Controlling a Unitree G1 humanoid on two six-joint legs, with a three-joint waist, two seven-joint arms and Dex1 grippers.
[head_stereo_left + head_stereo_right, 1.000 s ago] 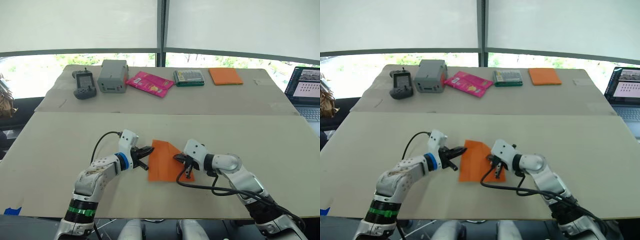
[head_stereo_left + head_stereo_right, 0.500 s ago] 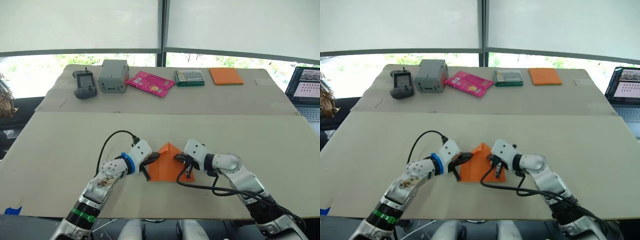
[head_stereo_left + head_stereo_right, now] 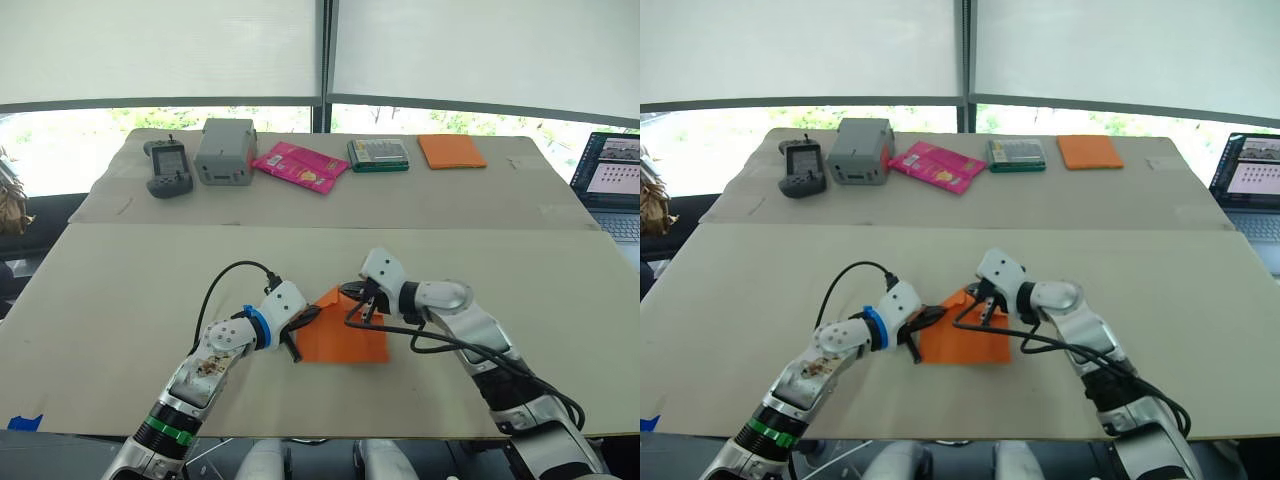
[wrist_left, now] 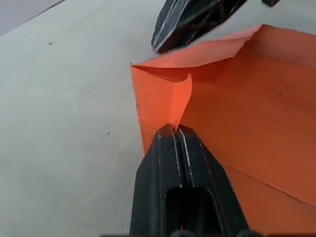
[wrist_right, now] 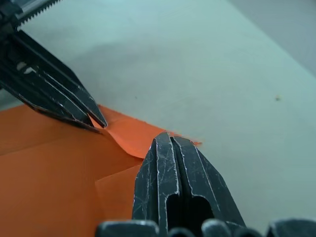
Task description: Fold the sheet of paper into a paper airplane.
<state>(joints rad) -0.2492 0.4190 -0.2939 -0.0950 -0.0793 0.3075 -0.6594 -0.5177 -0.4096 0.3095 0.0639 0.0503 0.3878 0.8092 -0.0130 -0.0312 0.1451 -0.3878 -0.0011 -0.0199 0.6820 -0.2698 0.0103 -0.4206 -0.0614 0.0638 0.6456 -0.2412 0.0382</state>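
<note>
Pinching the sheet of paper (image 3: 343, 338) at table centre, the left gripper (image 3: 305, 318) grips its nine-o'clock flap; the right gripper (image 3: 358, 300), closed, seemingly presses the twelve-o'clock tip. Pulling apart could tear it.

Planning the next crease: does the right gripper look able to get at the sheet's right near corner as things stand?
Probably yes. The right gripper, shut, sits at the far peak of the sheet of paper; bare paper leads to that corner. The left gripper, shut on the opposite edge, is clear of it.
</note>
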